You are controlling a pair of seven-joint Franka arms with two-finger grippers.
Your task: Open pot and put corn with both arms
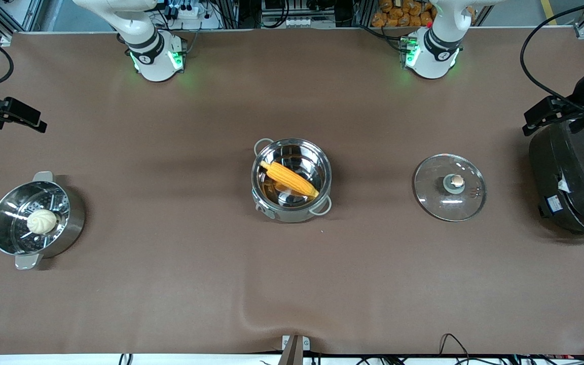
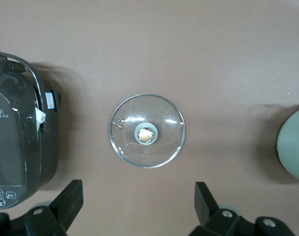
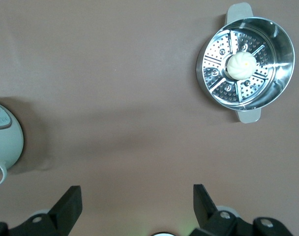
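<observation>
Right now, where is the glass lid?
In the front view, the glass lid lies flat on the table between the pot and the dark cooker, toward the left arm's end.

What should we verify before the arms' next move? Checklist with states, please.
1. Lid off the pot, flat on the table toward the left arm's end, knob up: ok.
2. Corn inside the pot, lying across it: ok.
3. Left gripper open, nothing held, above the lid: ok.
4. Right gripper open, nothing held, over bare table: ok.
5. Steamer basket with bun apart from the pot, toward the right arm's end: ok.
6. Lid apart from the electric cooker: ok.
</observation>
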